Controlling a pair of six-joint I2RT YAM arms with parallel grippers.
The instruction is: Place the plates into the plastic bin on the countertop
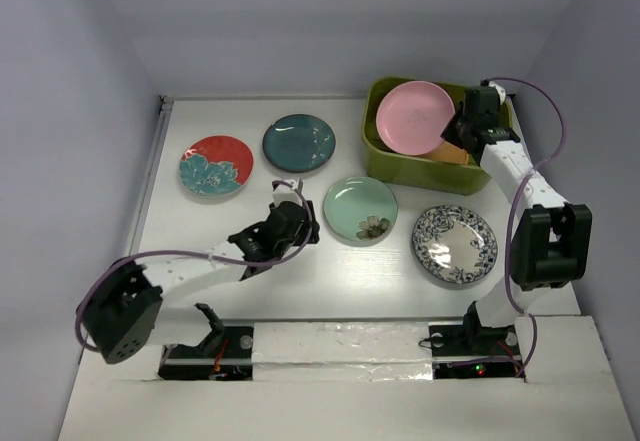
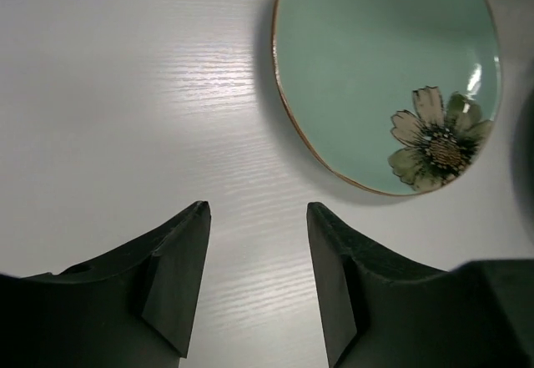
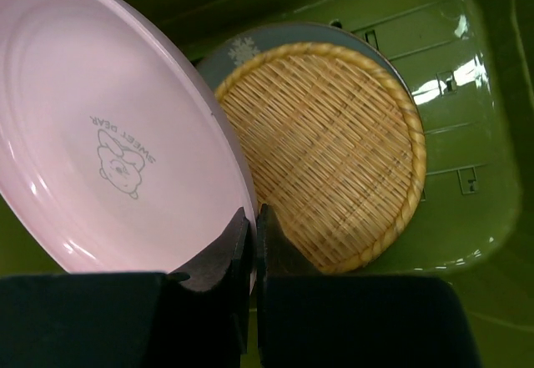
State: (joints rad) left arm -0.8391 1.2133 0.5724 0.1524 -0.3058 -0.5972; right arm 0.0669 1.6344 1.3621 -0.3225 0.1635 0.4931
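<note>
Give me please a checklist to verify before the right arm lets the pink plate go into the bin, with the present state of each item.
1. Grip: the right gripper is shut on the rim of the pink plate: ok.
2. Position: the pink plate is over the plastic bin, not over the tabletop: ok.
3. Attitude: the pink plate is level: not ok, it is tilted.
4. Landing spot: the orange plate lies flat on the grey plate: ok.
5. Contact: the pink plate's lower edge rests on the bin: cannot tell.
6. Other arm: the left gripper is open, away from the bin, beside the mint green plate: ok.
</note>
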